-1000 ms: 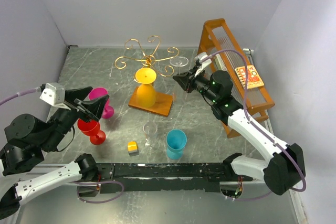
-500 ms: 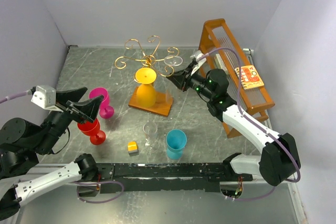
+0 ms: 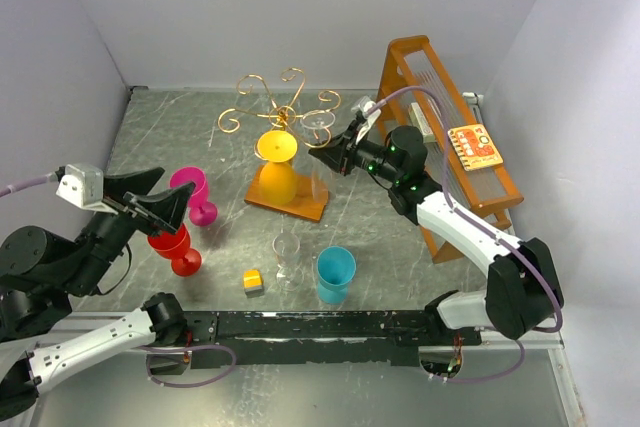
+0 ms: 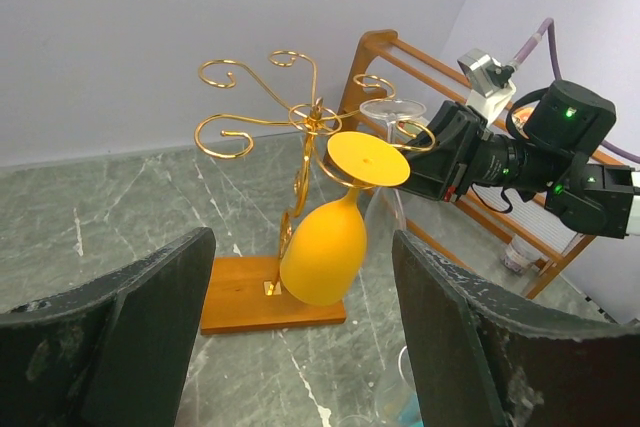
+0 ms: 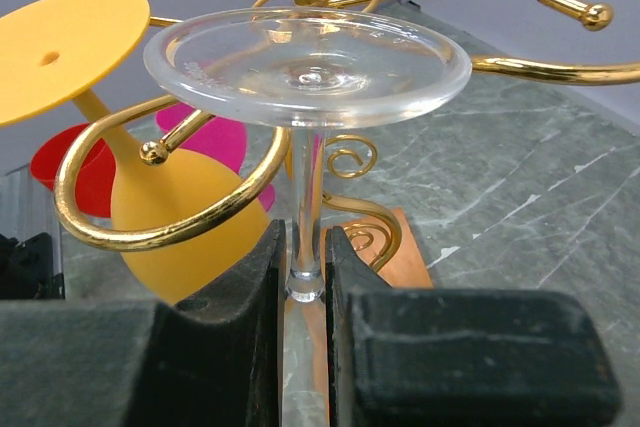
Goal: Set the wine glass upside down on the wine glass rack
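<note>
Grips the clear, long-stemmed wine glass (image 5: 307,62) upside down by its stem w/ the right gripper (image 5: 305,277), black fingers (image 5: 250,347) pinched onto it from both sides, round foot on top, bowl hanging below, off the table. Holds it at the wine glass rack (image 3: 285,112), a thin gold wire tree w/ curled scroll arms on a flat orange-brown wooden base, on the rack's right side in the top view. Sets the stem just beside one gold curl, outside its loop, foot above arm level; touching or not, can't tell. Hung inverted from a neighbouring curl, apparently: a yellow plastic wine glass (image 4: 325,252), bowl low by the base. Hovers the left gripper (image 3: 172,190) w/ jaws spread wide & nothing btwn them, well apart from the rack at the table's left, near a magenta goblet (image 3: 195,192) & a red goblet (image 3: 175,247). Also on the grey marble-look tabletop (image 3: 180,127), toward the arm bases: a teal plastic cup (image 3: 335,275), a second clear glass (image 3: 287,252), a small yellow block (image 3: 253,280). Behind the R arm, by the right wall: a tall orange wooden slatted frame (image 3: 405,62) w/ an orange-red card (image 3: 473,145) on it
</note>
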### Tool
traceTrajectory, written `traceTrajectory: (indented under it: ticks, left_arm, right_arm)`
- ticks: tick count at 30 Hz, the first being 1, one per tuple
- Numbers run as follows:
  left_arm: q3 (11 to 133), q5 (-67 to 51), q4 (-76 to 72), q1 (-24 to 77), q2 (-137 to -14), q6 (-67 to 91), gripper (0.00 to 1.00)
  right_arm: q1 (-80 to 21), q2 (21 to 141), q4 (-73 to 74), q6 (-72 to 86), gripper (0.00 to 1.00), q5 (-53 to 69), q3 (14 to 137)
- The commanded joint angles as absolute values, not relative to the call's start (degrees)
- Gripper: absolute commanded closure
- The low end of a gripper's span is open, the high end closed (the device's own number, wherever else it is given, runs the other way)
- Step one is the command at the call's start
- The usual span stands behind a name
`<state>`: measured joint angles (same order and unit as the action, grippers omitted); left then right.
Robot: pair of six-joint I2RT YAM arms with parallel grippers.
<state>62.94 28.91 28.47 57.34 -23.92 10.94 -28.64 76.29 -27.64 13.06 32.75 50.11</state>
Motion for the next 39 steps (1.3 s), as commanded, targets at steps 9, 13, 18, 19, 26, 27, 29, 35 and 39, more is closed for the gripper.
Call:
traceTrajectory:
  ticks: [9,13,18,19,26,27,29,35,39]
  left_arm:
    - [62.6,30.2,28.1,57.6,-22.4,11.1,0.18]
    - [62.5,30.2,28.3,57.5,-22.3,11.3,0.18]
    - [62.3,30.2,28.2,57.5,-22.0,11.5,0.18]
    - [62.3,30.2,28.3,57.5,-22.0,11.5,0.18]
    - [62.1,30.4,28.5,57.5,-21.5,11.8,0.18]
    - [62.2,30.4,28.6,57.6,-21.4,11.9,0.18]
    - [62.3,30.4,28.7,57.5,-21.3,12.0,0.18]
    - [62.4,30.5,29.1,57.5,-20.7,12.2,0.18]
    - [62.6,30.5,29.4,57.6,-20.5,12.2,0.18]
  right_arm:
    - [-28.5,76.7,-30.3,13.7,1.0,40.3,51.4]
    - [-28.6,76.6,-30.8,14.5,1.0,41.6,51.5]
    - [-28.5,76.1,-32.5,15.6,1.0,41.3,50.7]
    - [-28.5,76.0,-33.2,16.0,1.0,41.1,50.4]
    - [-28.5,75.5,-37.7,18.5,1.0,39.3,48.6]
    - [-28.5,75.6,-37.9,18.7,1.0,39.6,48.6]
    - [-28.5,75.6,-38.6,19.1,1.0,40.2,48.3]
    - [-28.5,74.4,-41.3,21.0,1.0,42.2,47.3]
    - [-28.6,73.4,-42.6,22.0,1.0,42.6,46.2]
